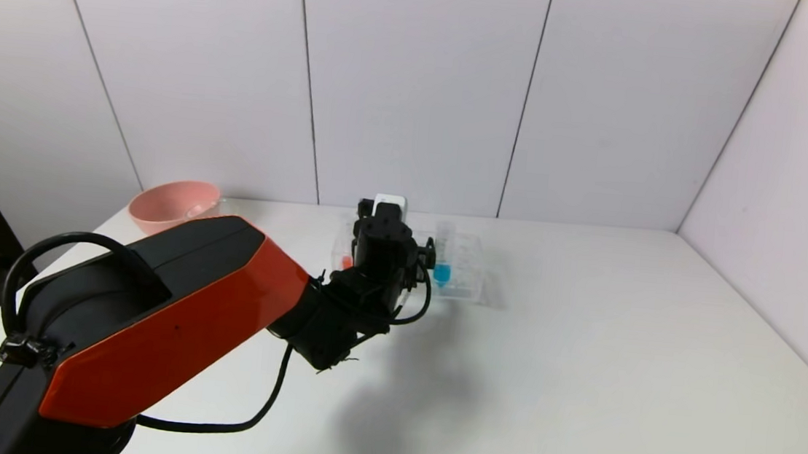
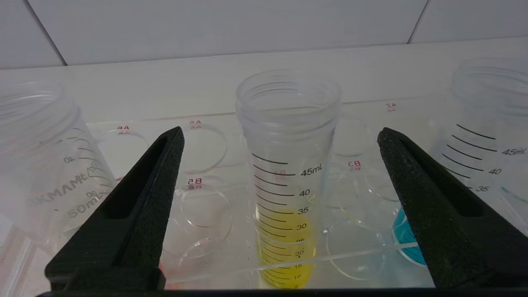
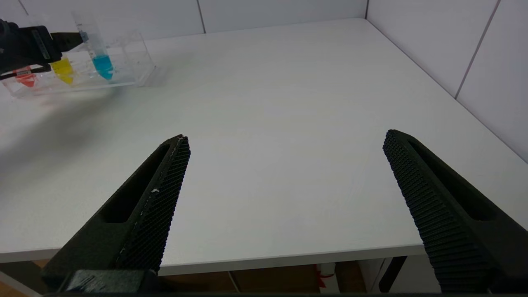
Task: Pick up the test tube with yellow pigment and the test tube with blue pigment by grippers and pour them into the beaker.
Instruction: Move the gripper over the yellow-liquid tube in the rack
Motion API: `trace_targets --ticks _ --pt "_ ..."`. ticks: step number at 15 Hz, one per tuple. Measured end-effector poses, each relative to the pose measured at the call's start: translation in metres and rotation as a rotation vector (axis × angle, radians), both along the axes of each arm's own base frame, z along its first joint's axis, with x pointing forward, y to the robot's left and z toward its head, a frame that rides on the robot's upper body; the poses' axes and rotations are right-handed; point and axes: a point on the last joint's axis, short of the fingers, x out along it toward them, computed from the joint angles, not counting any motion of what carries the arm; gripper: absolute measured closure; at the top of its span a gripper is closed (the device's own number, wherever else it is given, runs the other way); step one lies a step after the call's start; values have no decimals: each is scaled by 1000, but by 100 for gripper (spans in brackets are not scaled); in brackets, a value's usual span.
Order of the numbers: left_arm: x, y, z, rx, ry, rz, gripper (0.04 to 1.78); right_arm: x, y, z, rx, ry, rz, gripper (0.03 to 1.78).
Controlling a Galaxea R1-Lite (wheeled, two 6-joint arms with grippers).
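Note:
The test tube with yellow pigment (image 2: 284, 231) stands upright in a clear rack (image 2: 359, 264), straight between the wide-apart fingers of my left gripper (image 2: 280, 136). Neither finger touches it. In the head view the left gripper (image 1: 382, 243) hides this tube. The test tube with blue pigment (image 1: 442, 270) stands two places to the right in the rack, just outside one finger (image 2: 416, 194). My right gripper (image 3: 284, 138) hangs open and empty over the table's near edge. A faint clear shape beside the pink bowl looks like the beaker (image 1: 228, 206).
A tube with red liquid (image 3: 25, 78) stands in the rack (image 1: 469, 276) on the yellow tube's other side. The pink bowl (image 1: 175, 205) sits at the back left by the wall. White wall panels close the table at the back and right.

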Motion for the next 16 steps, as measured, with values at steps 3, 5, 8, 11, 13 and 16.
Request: trace_targets --ticks 3,5,8,11,13,16 --pt "1 1 0 0 1 4 43 0 0 0 0 0 0 10" --pt "1 1 -1 1 2 6 71 0 0 0 0 0 0 10" --pt "-1 -1 -1 -3 1 -6 118 0 0 0 0 0 0 10" --pt "-1 -1 -1 -2 2 -8 132 0 0 0 0 -1 0 10" --pt "-1 -1 -1 -1 2 -7 132 0 0 0 0 0 0 10" --pt "-1 -1 -1 -1 3 -5 132 0 0 0 0 0 0 10"
